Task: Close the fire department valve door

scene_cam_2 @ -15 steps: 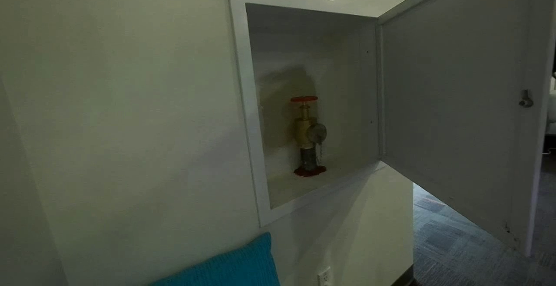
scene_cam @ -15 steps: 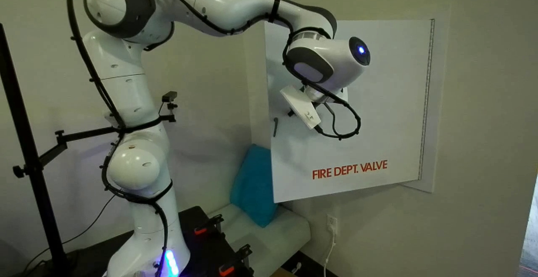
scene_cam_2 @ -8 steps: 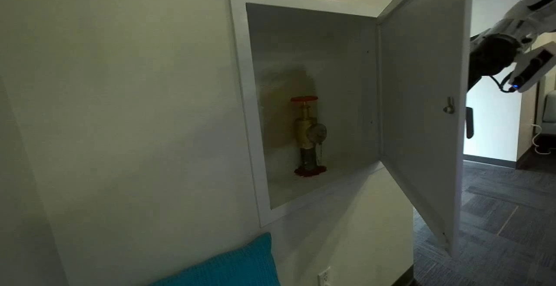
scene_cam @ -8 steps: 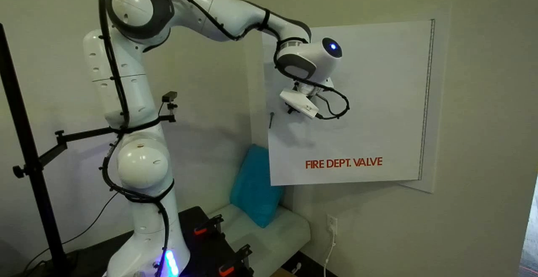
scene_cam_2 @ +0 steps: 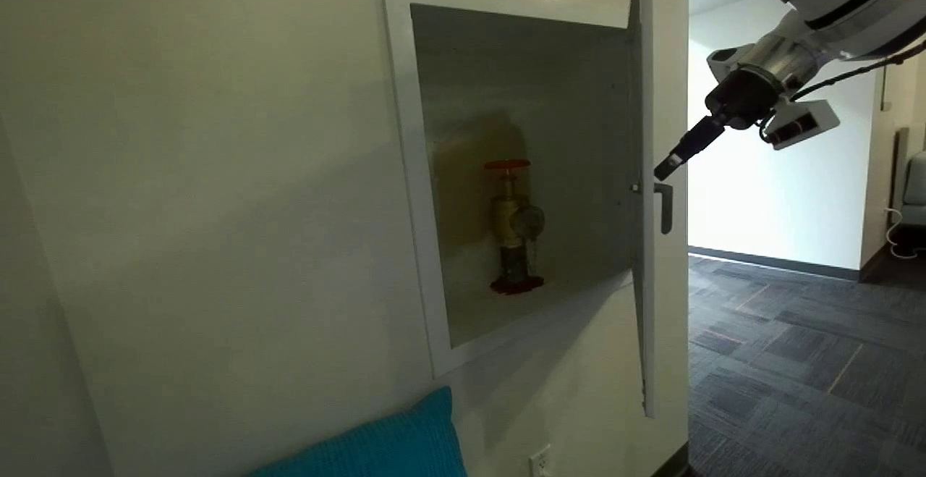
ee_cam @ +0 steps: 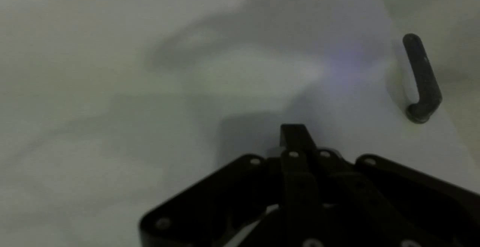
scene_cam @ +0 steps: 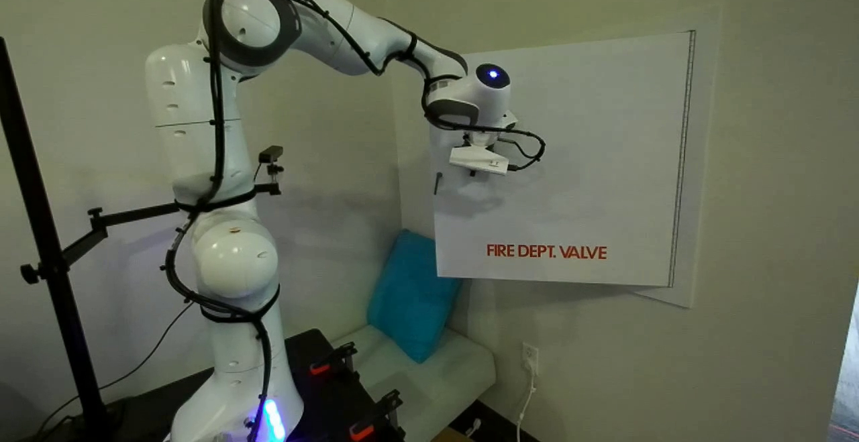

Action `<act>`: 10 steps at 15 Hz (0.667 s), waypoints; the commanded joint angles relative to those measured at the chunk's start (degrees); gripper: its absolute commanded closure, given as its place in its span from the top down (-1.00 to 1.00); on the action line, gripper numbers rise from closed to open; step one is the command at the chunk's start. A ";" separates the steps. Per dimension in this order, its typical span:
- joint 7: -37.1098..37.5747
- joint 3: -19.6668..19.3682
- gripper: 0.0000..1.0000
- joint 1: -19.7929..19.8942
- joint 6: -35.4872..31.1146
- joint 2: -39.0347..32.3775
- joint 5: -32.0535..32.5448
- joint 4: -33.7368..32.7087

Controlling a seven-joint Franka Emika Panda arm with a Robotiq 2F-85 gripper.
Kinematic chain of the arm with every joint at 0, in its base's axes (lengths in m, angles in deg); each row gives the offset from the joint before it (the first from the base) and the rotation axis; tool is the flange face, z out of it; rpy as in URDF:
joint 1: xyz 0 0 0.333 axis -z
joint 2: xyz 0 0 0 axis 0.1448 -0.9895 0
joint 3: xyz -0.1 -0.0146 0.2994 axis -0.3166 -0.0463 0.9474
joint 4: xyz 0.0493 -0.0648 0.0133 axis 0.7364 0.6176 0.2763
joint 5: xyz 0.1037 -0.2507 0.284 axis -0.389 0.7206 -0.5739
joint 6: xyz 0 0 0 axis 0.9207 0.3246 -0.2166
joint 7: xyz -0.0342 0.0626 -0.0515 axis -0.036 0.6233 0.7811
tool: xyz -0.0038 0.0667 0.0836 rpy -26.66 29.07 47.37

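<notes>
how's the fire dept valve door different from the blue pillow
Colour: the door is white with red lettering; the pillow is solid blue.
Surface: the door looks flat; the pillow looks padded.
Pose: the door hangs open on its hinge; the pillow sits tilted on the pale bench.
Both show in both exterior views.

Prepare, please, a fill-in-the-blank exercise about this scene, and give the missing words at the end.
1. The lettering on the white door reads "FIRE DEPT. ____".
2. The handwheel of the valve is coloured ____.
3. The white door stands ____ (open or shut).
4. In the wrist view, the gripper is ____ (open or shut).

Missing words: VALVE; red; open; shut.
</notes>
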 commanded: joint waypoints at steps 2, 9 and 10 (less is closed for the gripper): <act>-6.87 1.06 -1.00 -1.70 -7.91 -1.76 -3.97 -2.02; -5.36 1.36 -0.98 -1.61 -6.91 -1.83 -2.41 -1.93; -5.36 1.37 -0.98 -1.61 -6.92 -1.85 -2.41 -1.93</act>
